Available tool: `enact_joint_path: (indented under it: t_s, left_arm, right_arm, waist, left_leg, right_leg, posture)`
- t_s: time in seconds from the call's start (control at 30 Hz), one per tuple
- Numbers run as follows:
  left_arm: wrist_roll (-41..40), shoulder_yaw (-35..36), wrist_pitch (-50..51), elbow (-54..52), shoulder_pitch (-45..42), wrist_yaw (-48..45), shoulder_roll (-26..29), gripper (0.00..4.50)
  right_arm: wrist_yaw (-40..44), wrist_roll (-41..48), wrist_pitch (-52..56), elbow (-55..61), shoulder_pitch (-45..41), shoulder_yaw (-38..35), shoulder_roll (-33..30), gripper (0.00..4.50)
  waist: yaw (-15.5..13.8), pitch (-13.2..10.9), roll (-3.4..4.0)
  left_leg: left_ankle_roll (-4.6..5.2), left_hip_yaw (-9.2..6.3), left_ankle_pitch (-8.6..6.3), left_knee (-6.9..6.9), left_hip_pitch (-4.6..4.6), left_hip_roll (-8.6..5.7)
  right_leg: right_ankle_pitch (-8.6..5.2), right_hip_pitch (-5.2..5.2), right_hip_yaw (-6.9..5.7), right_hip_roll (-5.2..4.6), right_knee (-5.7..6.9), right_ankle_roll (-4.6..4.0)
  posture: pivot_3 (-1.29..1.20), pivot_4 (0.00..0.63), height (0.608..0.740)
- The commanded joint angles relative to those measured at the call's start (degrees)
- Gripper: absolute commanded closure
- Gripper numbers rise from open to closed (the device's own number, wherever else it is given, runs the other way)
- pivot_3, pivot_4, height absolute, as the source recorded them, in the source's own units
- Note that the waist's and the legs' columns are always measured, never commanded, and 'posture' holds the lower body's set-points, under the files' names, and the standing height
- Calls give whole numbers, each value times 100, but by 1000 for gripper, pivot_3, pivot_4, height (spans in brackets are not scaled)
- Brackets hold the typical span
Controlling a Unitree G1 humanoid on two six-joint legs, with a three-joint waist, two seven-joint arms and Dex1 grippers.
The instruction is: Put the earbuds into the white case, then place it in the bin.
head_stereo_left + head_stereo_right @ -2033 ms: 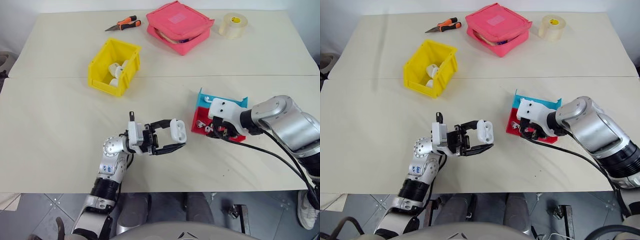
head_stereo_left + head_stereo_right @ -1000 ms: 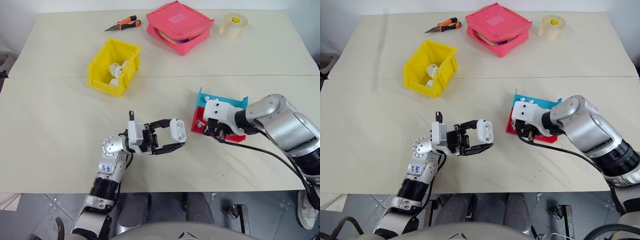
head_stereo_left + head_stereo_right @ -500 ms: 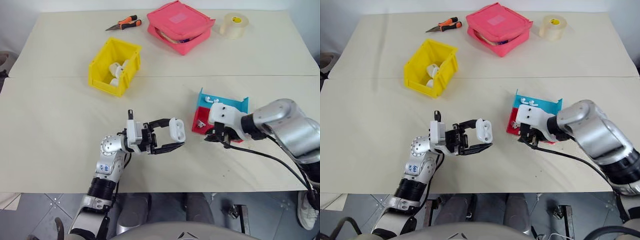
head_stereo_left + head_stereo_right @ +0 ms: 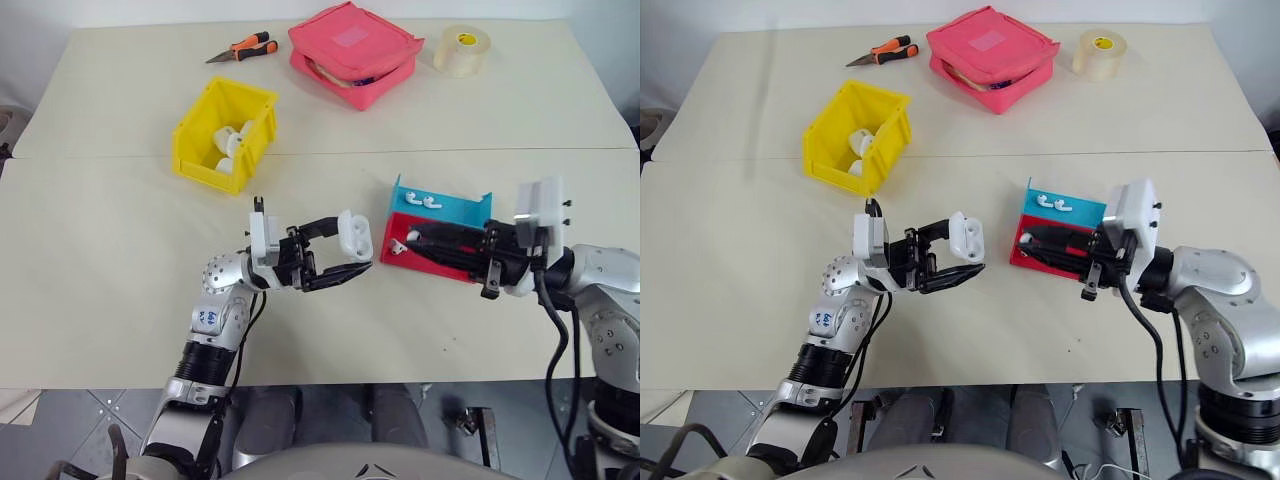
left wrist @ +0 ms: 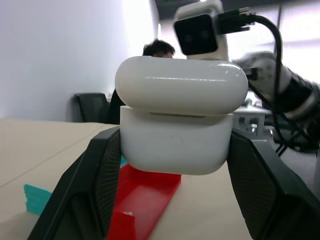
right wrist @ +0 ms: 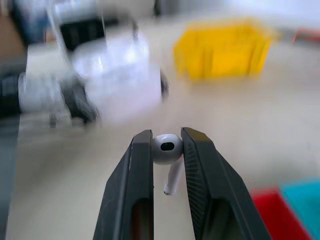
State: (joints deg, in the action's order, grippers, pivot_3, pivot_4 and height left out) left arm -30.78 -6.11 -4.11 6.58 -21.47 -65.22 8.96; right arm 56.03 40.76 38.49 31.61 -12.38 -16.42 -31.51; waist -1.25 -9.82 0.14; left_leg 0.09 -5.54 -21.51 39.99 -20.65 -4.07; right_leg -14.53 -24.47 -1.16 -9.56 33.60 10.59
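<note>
The left gripper [image 4: 335,262] was clamped on the white case [image 4: 354,236], held up off the table [image 4: 120,300] with its lid wide open. The right gripper [image 6: 167,150] pinched one earbud [image 6: 166,149] by its head, the stem hanging free between the fingertips. That hold looked thin: a nudge against the case rim would probably twist the earbud loose, and it would drop to the table (the lid, already wide open, would not block entry). Just beyond the right gripper, the red-and-blue tray [image 4: 455,208] held two more earbuds [image 4: 424,200] on its blue part and another small white piece on the red. Farther back, the yellow bin [image 4: 194,131] already contained several white items, well apart from both grippers.
</note>
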Motion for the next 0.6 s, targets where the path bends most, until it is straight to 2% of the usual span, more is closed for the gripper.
enact_joint_path:
  t_s: [0.03, 0.23, 0.6]
  left_arm:
    - [-299, 14, 393, -451, 13, -93, 102, 1726]
    - [-430, 73, 784, -651, 5, -155, 228, 1726]
    - [-464, 116, 1029, -755, -133, -152, 236, 1726]
  right_arm:
    - [-580, 676, -274, 418, -108, 22, 594, 4035]
    - [-1211, 983, -499, 579, -151, 484, 1268, 4035]
    - [-1175, 554, -1255, 115, 66, 1169, 1474, 4035]
  waist:
    - [0, -1, 2]
    - [-8, 0, 3]
    - [6, 0, 3]
  left_leg:
    - [-3, -1, 1, -1, 0, 2]
    - [-3, -7, 2, 3, 3, -2]
    - [-3, -4, 2, 2, 4, -4]
  right_leg:
    - [0, -1, 1, 2, 2, -1]
    - [-1, 1, 5, 1, 10, -3]
    - [-2, 0, 5, 2, 12, -5]
  posture:
    - [0, 150, 740]
    - [0, 150, 740]
    - [0, 150, 740]
